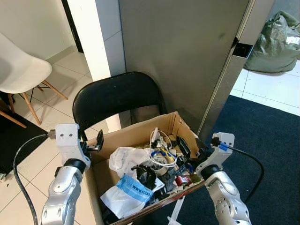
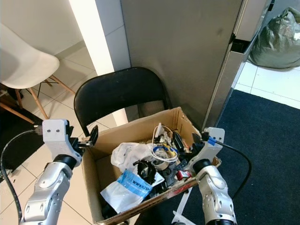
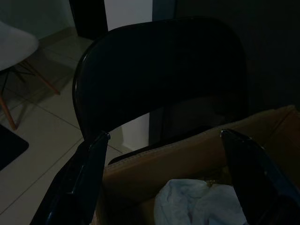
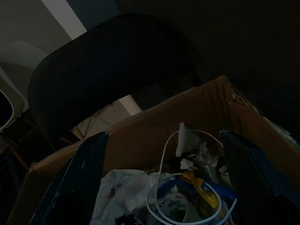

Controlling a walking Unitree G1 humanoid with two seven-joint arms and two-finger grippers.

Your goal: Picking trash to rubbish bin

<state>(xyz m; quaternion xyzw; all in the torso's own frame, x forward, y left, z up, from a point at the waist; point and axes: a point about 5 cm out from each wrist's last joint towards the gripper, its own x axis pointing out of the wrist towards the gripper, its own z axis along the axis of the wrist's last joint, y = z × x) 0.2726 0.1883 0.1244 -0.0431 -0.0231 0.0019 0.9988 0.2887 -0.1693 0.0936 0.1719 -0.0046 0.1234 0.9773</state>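
Fingers of both grippers stand wide apart and hold nothing: the left gripper (image 1: pixel 96 142) hovers at the far-left corner of the cardboard box (image 1: pixel 140 133), and the right gripper (image 2: pixel 185 140) hangs over the box's right side, its black fingers (image 4: pixel 253 178) straddling the heap in the right wrist view.

What the coming move turns on is that the trash lies below and just ahead of the right fingers, while the left fingers (image 3: pixel 86 176) sit outside the box wall with only the crumpled white bag (image 1: pixel 125 158) just beyond the rim. A looped white cable (image 1: pixel 158 149) lies between the right fingers' lines, curling around a blue and yellow piece (image 4: pixel 197 190); its loop runs roughly left to right across the box. By my reading the right arm is the nearer one to this tangle and would only need to drop down.

Further out, a white bag with a blue label (image 1: pixel 131 187) lies at the near edge of the box. The box rests on the seat of a black folding chair (image 1: pixel 117 96), whose back rises at the far side. A white chair (image 1: pixel 21 70) stands at far left, a grey panel (image 1: pixel 187 51) behind, and a dark carpet (image 1: pixel 267 136) at right.
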